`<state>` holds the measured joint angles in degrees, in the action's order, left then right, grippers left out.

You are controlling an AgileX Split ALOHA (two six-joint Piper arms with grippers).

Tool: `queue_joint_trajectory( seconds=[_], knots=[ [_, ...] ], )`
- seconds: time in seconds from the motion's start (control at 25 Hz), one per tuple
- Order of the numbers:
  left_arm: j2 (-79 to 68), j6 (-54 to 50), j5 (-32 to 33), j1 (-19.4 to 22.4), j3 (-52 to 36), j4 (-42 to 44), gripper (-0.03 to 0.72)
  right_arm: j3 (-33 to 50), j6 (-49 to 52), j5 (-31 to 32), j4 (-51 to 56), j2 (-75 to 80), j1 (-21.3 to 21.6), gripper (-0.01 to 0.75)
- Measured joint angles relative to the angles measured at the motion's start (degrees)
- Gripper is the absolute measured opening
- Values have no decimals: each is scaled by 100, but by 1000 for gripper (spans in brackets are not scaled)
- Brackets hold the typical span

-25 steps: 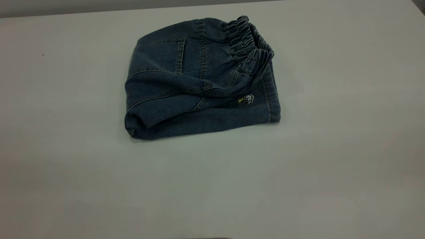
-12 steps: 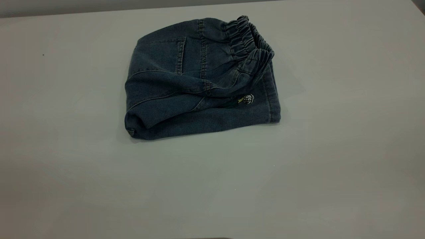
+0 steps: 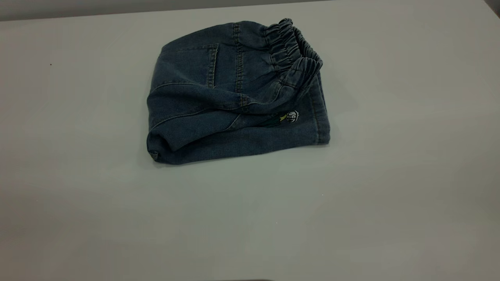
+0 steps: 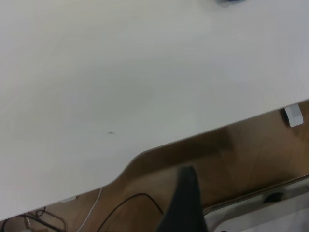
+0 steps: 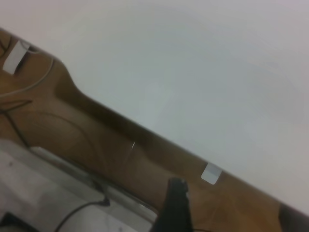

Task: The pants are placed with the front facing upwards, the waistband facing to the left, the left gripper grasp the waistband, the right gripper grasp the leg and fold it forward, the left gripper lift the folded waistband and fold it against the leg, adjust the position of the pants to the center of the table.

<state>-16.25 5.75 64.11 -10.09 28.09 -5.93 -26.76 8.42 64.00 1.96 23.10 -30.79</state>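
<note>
The blue denim pants [image 3: 234, 97] lie folded in a compact bundle on the white table [image 3: 390, 195], slightly beyond its middle. A back pocket faces up. The ruffled waistband [image 3: 293, 50] lies on top at the bundle's far right, above the leg hem [image 3: 321, 128], and a small cartoon print [image 3: 292, 116] peeks out. Neither gripper shows in the exterior view. The left gripper [image 4: 236, 217] hangs open off the table's edge over the floor, with one black finger [image 4: 186, 203] showing. The right gripper [image 5: 235, 208] is likewise off the edge, open and holding nothing.
Bare tabletop surrounds the pants on all sides. Both wrist views show the table's edge [image 4: 203, 137], brown floor below it, cables [image 5: 29, 87] and small white tabs [image 5: 211, 173] at the edge.
</note>
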Motion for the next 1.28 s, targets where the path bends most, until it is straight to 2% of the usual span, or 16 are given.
queue_joint_trajectory(
  seconds=[0.08, 0.2, 0.28, 0.36, 0.68, 1.28],
  knots=[
    [8, 0, 0, 146, 0, -6, 570, 0, 0, 0, 29, -39, 532, 568],
    [139, 5, 0, 553, 0, -6, 570, 0, 0, 0, 31, -279, 1639, 568],
    [342, 5, 0, 790, 0, -6, 570, 0, 0, 0, 20, -639, 2165, 568],
    [611, 5, 0, 937, 0, -6, 570, 0, 0, 11, 25, -1057, 2464, 568],
    [1697, 10, 30, 976, 0, -18, 570, 0, 0, 55, 25, -2288, 2561, 568],
    [1731, 10, 49, 976, 0, -25, 570, 0, 0, 59, 25, -2371, 2561, 568]
  ],
)
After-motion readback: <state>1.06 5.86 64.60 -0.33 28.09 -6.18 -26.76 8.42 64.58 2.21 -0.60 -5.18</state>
